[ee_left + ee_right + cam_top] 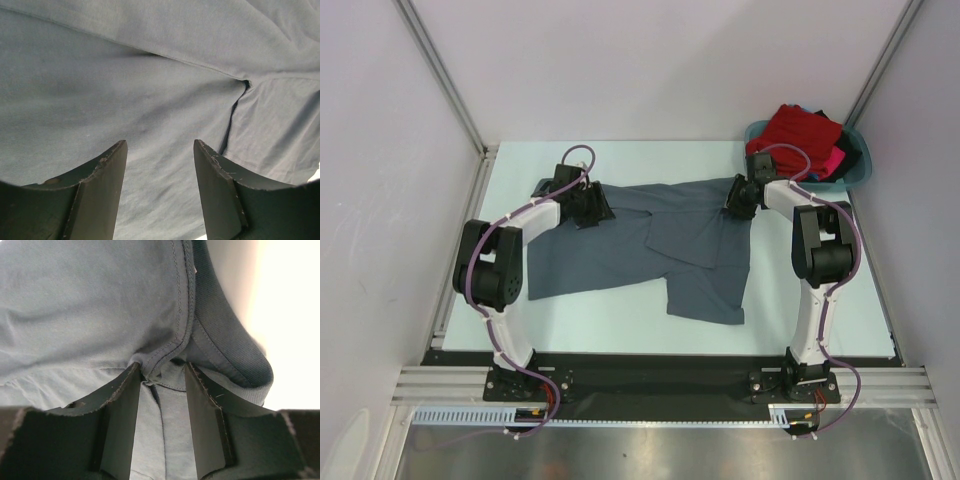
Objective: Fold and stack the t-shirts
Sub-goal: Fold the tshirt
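Note:
A large slate-grey t-shirt (620,255) lies spread across the table, its right part folded over with a sleeve (705,295) pointing toward me. My left gripper (590,207) hovers over the shirt's far left part, in from its edge. In the left wrist view its jaws (160,145) stand open over flat grey cloth (150,75), gripping nothing. My right gripper (739,198) sits at the shirt's far right edge by the ribbed collar (225,350). Its jaws (162,369) are open and straddle a stitched seam (182,315), with loose cloth lying between the fingers.
A teal basin (861,160) stands at the table's far right corner, holding a red t-shirt (800,130), a pink one (833,160) and a dark one (820,112). Pale walls with metal posts (445,80) close in the table on three sides.

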You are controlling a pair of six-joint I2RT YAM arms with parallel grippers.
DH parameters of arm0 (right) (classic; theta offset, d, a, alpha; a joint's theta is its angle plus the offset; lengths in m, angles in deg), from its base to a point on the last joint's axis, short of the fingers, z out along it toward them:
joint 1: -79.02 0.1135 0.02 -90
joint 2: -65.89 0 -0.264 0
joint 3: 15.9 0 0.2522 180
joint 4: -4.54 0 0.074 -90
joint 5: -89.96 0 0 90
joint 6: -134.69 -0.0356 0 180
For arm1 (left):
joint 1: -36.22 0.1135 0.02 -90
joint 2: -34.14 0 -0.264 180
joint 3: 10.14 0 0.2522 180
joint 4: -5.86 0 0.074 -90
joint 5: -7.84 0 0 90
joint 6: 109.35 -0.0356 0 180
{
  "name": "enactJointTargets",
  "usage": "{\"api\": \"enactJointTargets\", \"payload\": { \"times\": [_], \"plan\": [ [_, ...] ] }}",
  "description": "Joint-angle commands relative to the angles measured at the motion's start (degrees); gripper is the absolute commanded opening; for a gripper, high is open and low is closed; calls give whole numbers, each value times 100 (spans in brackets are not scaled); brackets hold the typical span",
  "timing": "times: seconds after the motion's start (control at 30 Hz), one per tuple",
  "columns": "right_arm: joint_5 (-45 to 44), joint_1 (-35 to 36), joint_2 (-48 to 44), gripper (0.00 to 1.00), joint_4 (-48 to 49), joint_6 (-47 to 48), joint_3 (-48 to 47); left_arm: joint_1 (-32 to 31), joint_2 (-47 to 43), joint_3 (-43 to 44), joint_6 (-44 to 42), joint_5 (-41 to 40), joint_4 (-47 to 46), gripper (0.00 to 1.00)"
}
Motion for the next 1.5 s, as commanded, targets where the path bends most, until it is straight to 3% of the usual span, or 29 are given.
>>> {"api": "enactJointTargets", "payload": {
  "times": [0.0, 0.73, 0.93, 1.1, 1.47],
  "plan": [
    [-35, -43, -61, 46, 337, -105, -99, -39, -17, 195, -102, 76, -25, 61],
    [-263, -114, -474, 47, 372, 35, -29, -30, -263, 63, -216, -311, 98, 62],
    [-88, -140, -132, 46, 293, 35, -336, -22, -289, 54, -234, -363, 133, 62],
    [-325, -157, -394, 47, 231, 123, -179, -30, -595, -191, -278, -1004, 240, 63],
    [273, -245, 106, 47, 197, -141, -459, -4, -641, -245, -321, -856, 248, 64]
  ]
}}
